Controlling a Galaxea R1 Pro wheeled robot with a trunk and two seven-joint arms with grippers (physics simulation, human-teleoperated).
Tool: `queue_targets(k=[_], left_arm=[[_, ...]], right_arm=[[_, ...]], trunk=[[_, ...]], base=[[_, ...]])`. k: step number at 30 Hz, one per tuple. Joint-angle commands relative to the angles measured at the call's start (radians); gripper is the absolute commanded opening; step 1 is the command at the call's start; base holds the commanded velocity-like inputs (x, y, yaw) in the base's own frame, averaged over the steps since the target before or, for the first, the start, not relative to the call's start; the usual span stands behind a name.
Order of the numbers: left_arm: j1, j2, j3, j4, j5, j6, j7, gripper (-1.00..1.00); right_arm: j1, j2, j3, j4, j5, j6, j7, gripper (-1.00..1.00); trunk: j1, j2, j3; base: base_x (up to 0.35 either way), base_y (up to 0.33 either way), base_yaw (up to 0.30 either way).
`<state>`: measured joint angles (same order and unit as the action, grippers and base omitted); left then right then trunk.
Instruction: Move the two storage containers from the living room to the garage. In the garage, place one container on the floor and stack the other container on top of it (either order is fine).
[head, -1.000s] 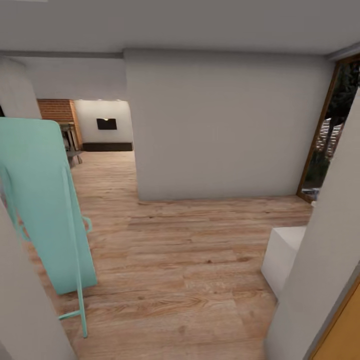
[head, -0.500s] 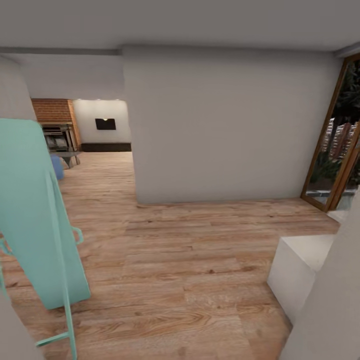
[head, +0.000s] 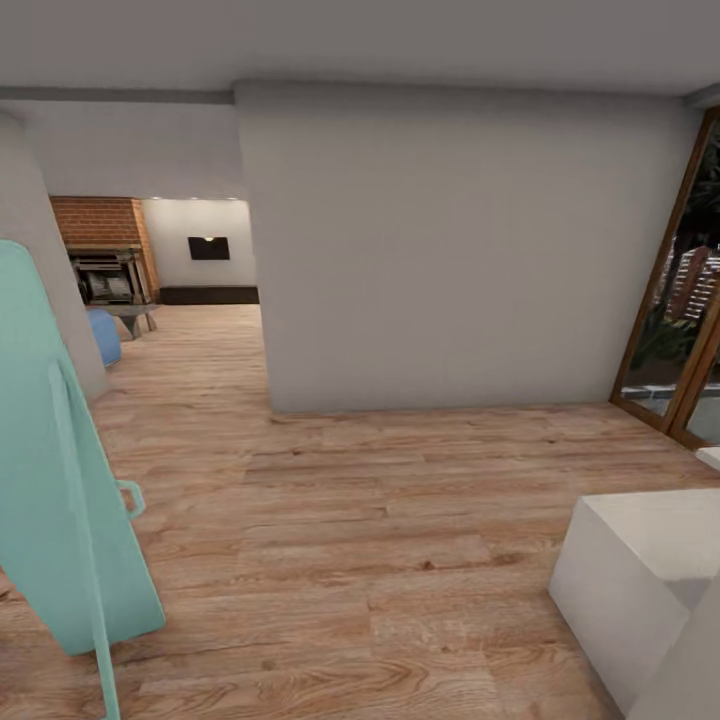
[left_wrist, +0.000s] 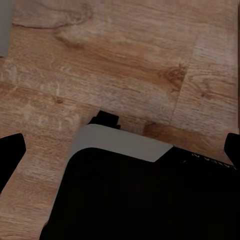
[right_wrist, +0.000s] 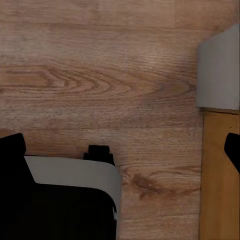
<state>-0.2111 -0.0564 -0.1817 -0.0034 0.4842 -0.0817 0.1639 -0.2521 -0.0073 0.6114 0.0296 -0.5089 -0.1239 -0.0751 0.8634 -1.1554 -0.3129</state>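
Across the light wood-plank floor (head: 380, 520) that spreads from the robot's base toward a broad pale grey wall block (head: 450, 250), the way onward lies to the left of that block, where a passage opens to a far room with a red-brick fireplace (head: 100, 225) and a rounded blue seat (head: 103, 335) low beside it, which I judge to be the living room. No orange-red storage container is to be seen from here, so they are most likely ahead and to the left, through that opening, well apart from both arms; which arm is nearer and how the bins' long sides run cannot be told. A tall mint-green board on a thin metal frame (head: 50, 480) leans near on the left, and a white box-shaped block (head: 640, 570) sits near on the right beside a wood-framed glass door (head: 680, 300), so the clear lane runs between them. In the left wrist view the left gripper (left_wrist: 120, 145) points down at bare planks, its dark fingertips far apart at the frame's two edges, parted and carrying nothing. In the right wrist view the right gripper (right_wrist: 120, 145) likewise hangs spread and empty over the planks.
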Motion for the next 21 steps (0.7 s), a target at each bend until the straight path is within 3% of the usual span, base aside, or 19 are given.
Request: queue_targets(k=[1, 21], left_arm=[[-0.001, 0.0, -0.008, 0.0, 0.008, -0.003, 0.003, 1.0], [-0.001, 0.0, -0.008, 0.0, 0.008, -0.001, 0.003, 1.0]], right_arm=[[-0.001, 0.002, 0.008, 0.003, -0.01, -0.007, -0.001, 1.0], [-0.001, 0.006, 0.007, 0.003, -0.01, -0.005, -0.002, 1.0]], trunk=[[0.001, -0.001, -0.001], [0.001, -0.001, -0.001]], base=[[0.322, 0.0, 0.0], [0.32, 0.0, 0.0]])
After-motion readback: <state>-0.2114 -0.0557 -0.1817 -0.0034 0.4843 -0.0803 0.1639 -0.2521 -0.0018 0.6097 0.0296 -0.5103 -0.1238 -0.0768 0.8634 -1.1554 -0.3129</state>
